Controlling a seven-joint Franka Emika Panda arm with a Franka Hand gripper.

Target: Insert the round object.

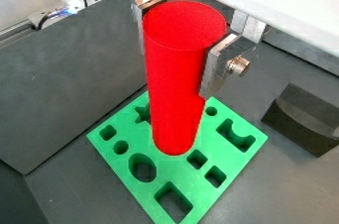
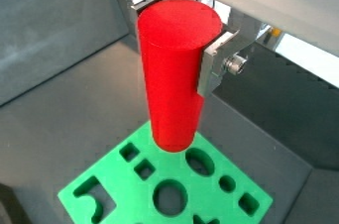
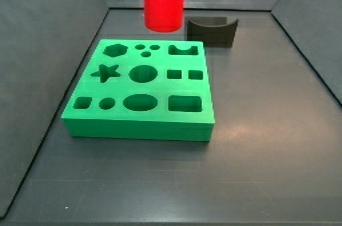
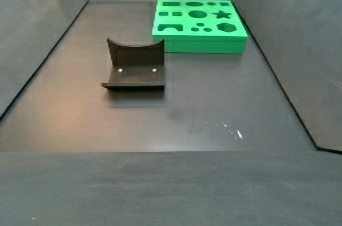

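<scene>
Both wrist views show the round object (image 1: 177,69) clamped upright between the fingers (image 1: 220,64) of the gripper (image 1: 185,45), and it is held in the air above the green block (image 1: 179,164). The dark grey block (image 3: 211,30) is seen standing apart on the floor.

No writing, label, brand, number or sign can be read anywhere but for a small warning label on the white arm in the first wrist view: the pincer (image 1: 183,42) at upper centre of both wrist views, the red round object (image 1: 179,69) it grips, and the green block (image 3: 144,85) are all unmarked.
</scene>
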